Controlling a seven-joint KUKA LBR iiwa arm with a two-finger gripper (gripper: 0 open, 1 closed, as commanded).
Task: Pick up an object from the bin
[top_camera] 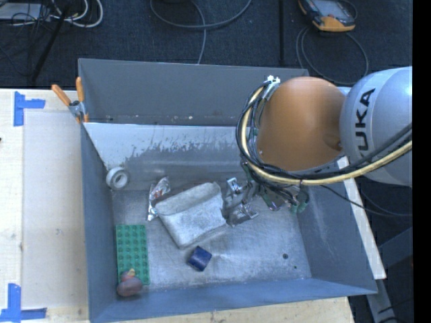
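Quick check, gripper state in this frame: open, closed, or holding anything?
Gripper: cannot be told. It is down at the right end of the pale grey block, and nothing is visibly held.

A rounded orange cover (300, 123) caps the wrist. To the right of it swells a silver-grey arm link (387, 147), printed with black letters (360, 123) reading "UKA". Black and pale yellow cables (248, 140) loop around the cover's left and lower edges. Beneath the cover sits the small claw (237, 204) of bare grey metal, with a green part (300, 207) nearby.
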